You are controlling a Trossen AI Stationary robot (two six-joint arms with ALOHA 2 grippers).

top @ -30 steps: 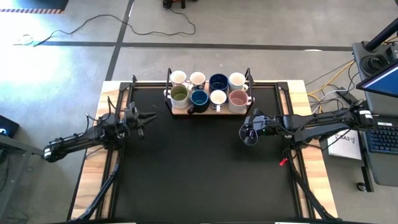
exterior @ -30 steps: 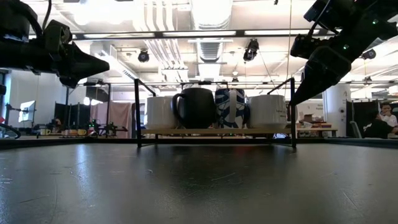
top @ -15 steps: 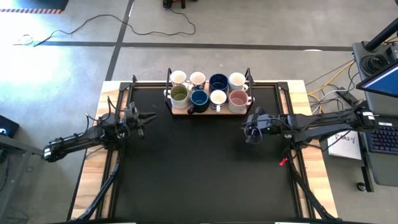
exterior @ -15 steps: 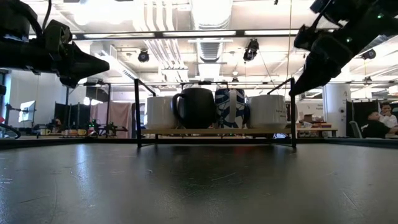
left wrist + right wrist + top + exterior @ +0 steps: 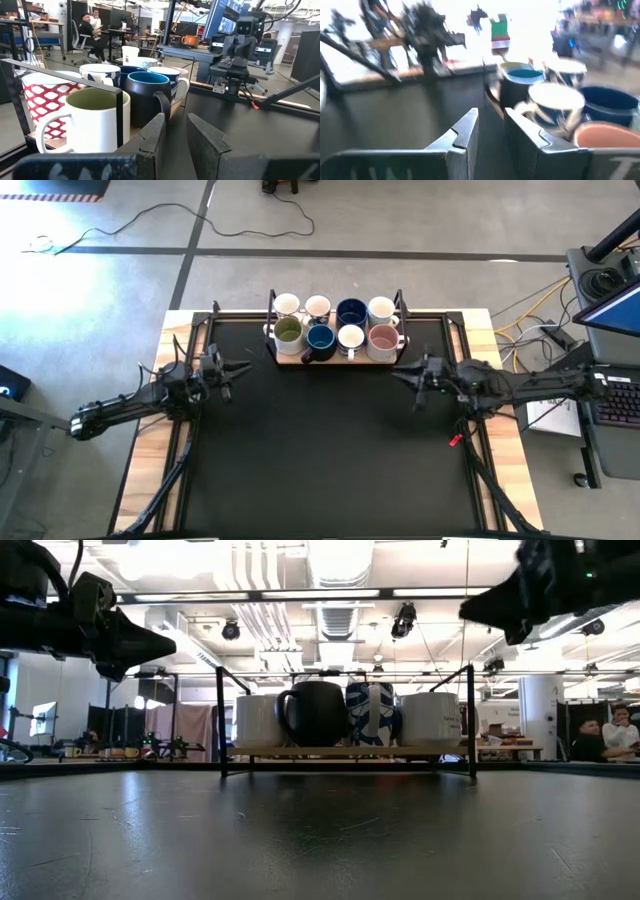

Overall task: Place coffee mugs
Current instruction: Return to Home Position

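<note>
Coffee mugs (image 5: 351, 336) stand upright, mouths up, in two rows of four on the shelf (image 5: 290, 361) at the worktop's (image 5: 320, 450) far edge, the rows running left to right. The left gripper (image 5: 240, 367) and right gripper (image 5: 398, 371) hover on either side, jaws narrowly apart and empty.

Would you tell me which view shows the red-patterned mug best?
The left wrist view: the red-patterned mug shows its printed side there. The high view gives only its pale top from above; in the low and right wrist views I cannot make it out.
</note>
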